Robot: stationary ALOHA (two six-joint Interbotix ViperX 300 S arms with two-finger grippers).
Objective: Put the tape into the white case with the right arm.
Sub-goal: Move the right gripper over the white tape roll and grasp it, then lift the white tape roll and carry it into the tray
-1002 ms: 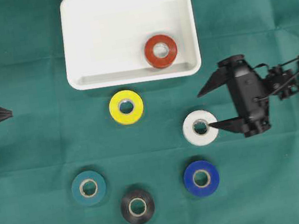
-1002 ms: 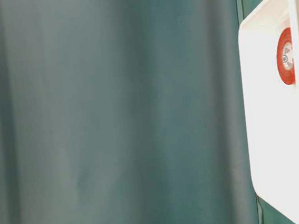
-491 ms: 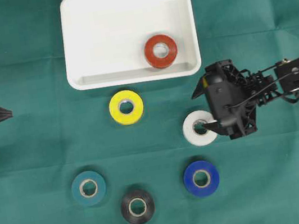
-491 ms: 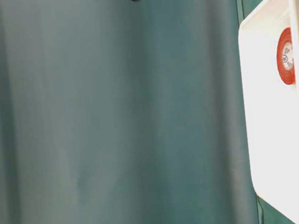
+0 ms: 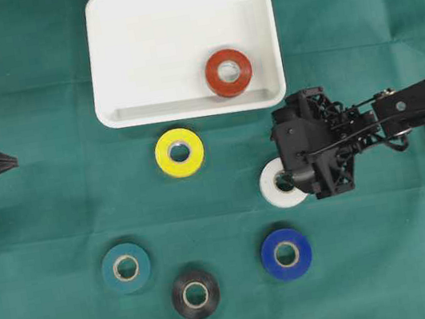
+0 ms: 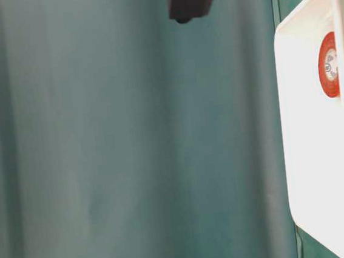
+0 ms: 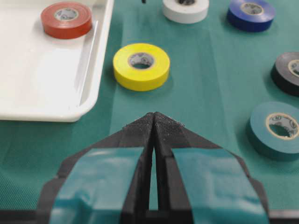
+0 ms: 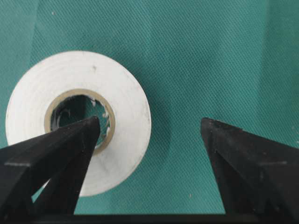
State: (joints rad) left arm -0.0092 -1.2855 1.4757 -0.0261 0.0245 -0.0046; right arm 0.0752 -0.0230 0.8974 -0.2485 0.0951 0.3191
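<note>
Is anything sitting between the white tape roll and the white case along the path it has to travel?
Nothing visible. Bare green cloth separates the white tape roll from the white case. The yellow roll lies off to the side, and the red roll already inside leaves room.

Green cloth-covered table [image 5: 32, 91] carrying everything. White case [image 5: 151, 23] sitting at far middle, red tape roll [image 5: 229, 73] lying inside near its front right corner. Directly on cloth: yellow roll [image 5: 179, 152] lying just in front of case, white roll [image 5: 278, 185] resting to its right, teal roll [image 5: 126, 267], black roll [image 5: 195, 294], blue roll [image 5: 286, 254] sitting nearer front, all flat and apart.
</note>
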